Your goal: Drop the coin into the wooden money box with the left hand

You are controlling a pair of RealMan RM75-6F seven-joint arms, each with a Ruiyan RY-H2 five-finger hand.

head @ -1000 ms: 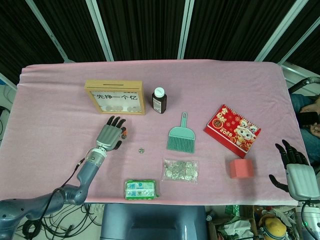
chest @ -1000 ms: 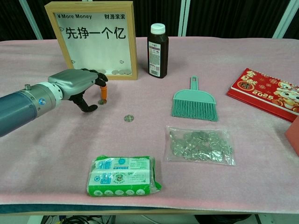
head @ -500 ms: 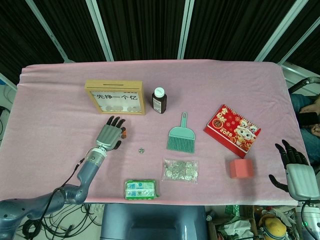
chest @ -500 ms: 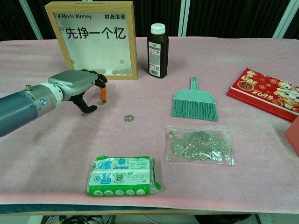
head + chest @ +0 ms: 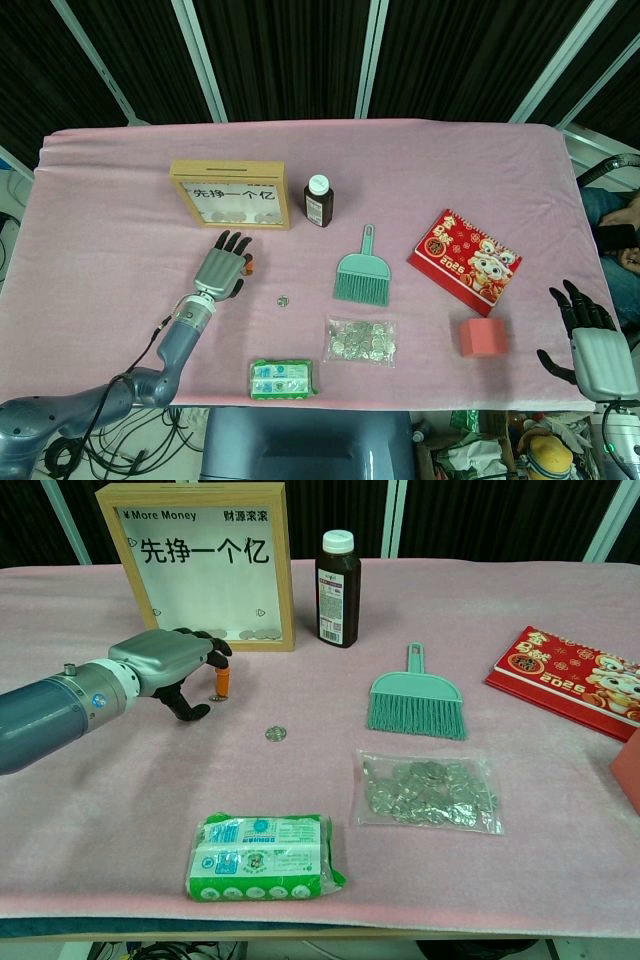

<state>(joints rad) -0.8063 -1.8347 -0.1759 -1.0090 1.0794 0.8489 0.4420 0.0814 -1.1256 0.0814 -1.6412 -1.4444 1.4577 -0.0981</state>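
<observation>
- While the left hand [image 5: 222, 268] hovers low over the cloth with its fingers curled down and thumb tucked beneath, the chest view shows an orange tip at one finger. Whether the coin under it is pinched I cannot tell.
- Another coin [image 5: 275, 734] lies flat on the cloth to the hand's right and slightly back toward the robot. It is near the fingertips but clearly apart from them.
- Being round and flat, the coin has no long axis to line up with. My guess is that lifting it off soft cloth calls for a thumb-and-finger pinch at its edge.
- The box [image 5: 207, 565] stands upright just ahead of the fingers, its glass front facing the hand. Its slot, seen in the head view as a dark line along the top edge, runs crosswise to the way the fingers point.
- So the move likely picks up the coin under the orange tip, then goes forward and up over the box top.
- The right hand [image 5: 590, 335] is far off to the right, fingers spread and holding nothing. The left is much nearer both coin and box.
</observation>
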